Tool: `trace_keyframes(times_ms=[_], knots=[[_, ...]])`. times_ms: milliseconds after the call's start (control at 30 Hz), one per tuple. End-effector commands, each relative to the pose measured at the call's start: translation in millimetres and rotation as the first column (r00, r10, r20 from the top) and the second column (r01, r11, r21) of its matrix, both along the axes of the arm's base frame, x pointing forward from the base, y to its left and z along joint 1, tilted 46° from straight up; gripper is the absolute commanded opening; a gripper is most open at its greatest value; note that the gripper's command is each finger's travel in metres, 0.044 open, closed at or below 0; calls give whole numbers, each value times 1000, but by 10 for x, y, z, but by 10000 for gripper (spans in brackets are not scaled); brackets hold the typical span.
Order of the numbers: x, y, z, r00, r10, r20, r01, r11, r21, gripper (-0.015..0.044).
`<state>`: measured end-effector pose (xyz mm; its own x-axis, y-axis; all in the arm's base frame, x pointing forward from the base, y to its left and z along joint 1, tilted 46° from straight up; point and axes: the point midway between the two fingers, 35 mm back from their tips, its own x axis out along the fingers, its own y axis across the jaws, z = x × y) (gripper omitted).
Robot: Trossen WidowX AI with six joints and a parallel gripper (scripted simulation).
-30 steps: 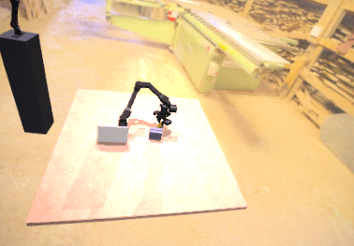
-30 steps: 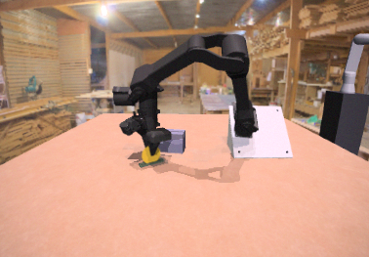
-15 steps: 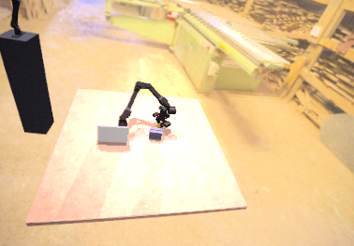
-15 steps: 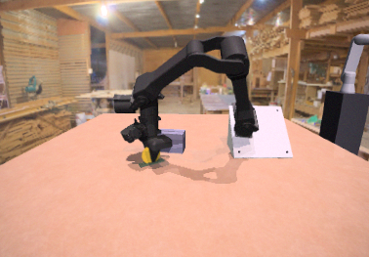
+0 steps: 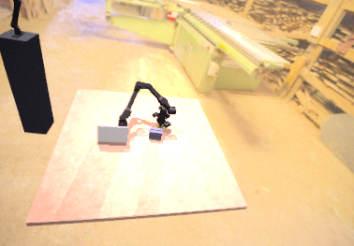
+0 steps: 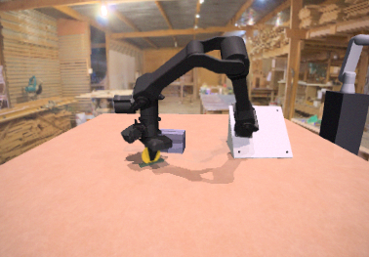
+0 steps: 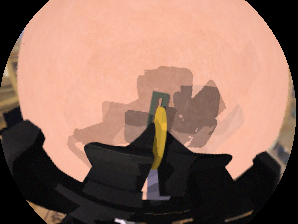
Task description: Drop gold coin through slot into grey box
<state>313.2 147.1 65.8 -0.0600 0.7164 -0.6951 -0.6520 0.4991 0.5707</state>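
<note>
The gold coin (image 6: 146,157) (image 7: 160,135) stands on its edge in the dark-green holder (image 6: 152,164) (image 7: 158,100) on the pink board. My gripper (image 6: 151,151) (image 7: 154,125) (image 5: 161,123) reaches down over the coin and is shut on it, with a finger on each face. The coin's lower edge still sits at the holder. The grey box (image 6: 177,141) (image 5: 155,134) stands right behind the holder, close to the fingers. Its slot does not show in these views.
The pink board (image 5: 140,181) (image 6: 195,214) lies on a workshop floor. A pale slanted plate (image 5: 112,135) (image 6: 268,131) stands at the arm's base. A tall black block (image 5: 25,80) (image 6: 344,118) stands off the board. A green saw machine (image 5: 211,50) is behind.
</note>
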Motion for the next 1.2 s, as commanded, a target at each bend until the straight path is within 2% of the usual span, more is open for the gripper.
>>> trace_keyframes(times_ms=[0, 1167], knots=[[9, -23, 20, 1000, -3, -4, 3, 1000, 0, 0], [63, -655, 623, 1000, -3, -4, 3, 1000, -4, 0]])
